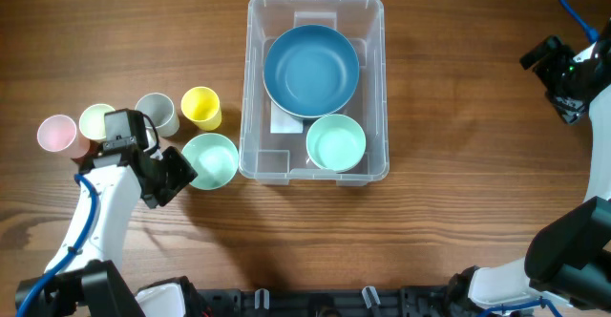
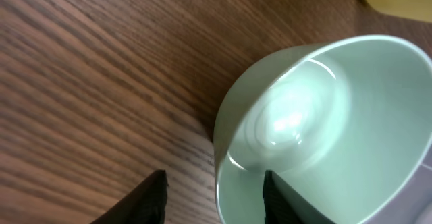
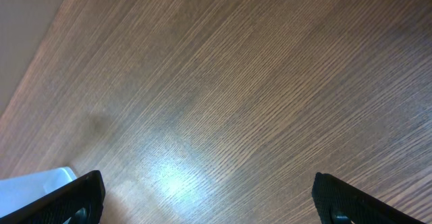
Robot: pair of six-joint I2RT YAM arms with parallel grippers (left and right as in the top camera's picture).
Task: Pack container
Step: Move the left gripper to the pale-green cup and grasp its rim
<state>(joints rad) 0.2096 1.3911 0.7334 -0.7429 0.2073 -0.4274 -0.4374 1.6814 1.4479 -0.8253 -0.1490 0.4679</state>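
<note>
The clear plastic container (image 1: 252, 88) stands in the middle of the table. It holds a large blue bowl (image 1: 310, 69) and a small mint bowl (image 1: 335, 142). A second mint bowl (image 1: 215, 157) sits on the table left of the container. My left gripper (image 1: 179, 172) is open at this bowl's left rim. In the left wrist view the bowl (image 2: 324, 109) has one finger of the gripper (image 2: 212, 197) inside it and one outside. My right gripper (image 1: 557, 76) is open and empty over bare wood at the far right; it also shows in the right wrist view (image 3: 209, 200).
A yellow cup (image 1: 200, 107), a grey cup (image 1: 155, 112), a pale green cup (image 1: 95, 121) and a pink cup (image 1: 56, 133) stand in a row left of the container. A corner of the container (image 3: 34, 183) shows in the right wrist view.
</note>
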